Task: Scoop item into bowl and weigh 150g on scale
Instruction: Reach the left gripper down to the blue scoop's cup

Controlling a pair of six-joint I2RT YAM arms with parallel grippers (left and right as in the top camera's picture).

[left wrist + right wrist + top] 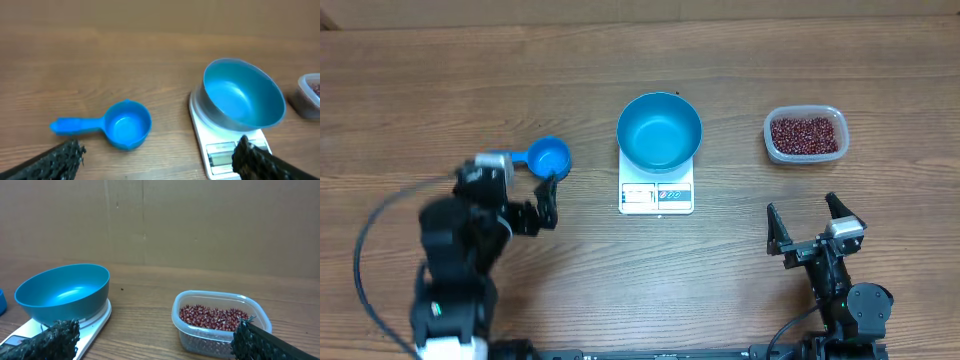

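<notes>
Just ahead of our left pincer, which stands wide and holds nothing, lies the small blue plastic scoop. Its long way runs side to side, handle pointing left, cup toward the small white square scale, so we think our left arm should take it. The tiny dark red beans sit in the clear plastic tub, straight ahead of our right pincer, also wide and empty, and well apart from it. The round deep blue bowl rests empty on the scale.

The brown wood-grain table bears a small blue handled scoop, a white square scale, a clear plastic tub and perhaps a dark speck.
</notes>
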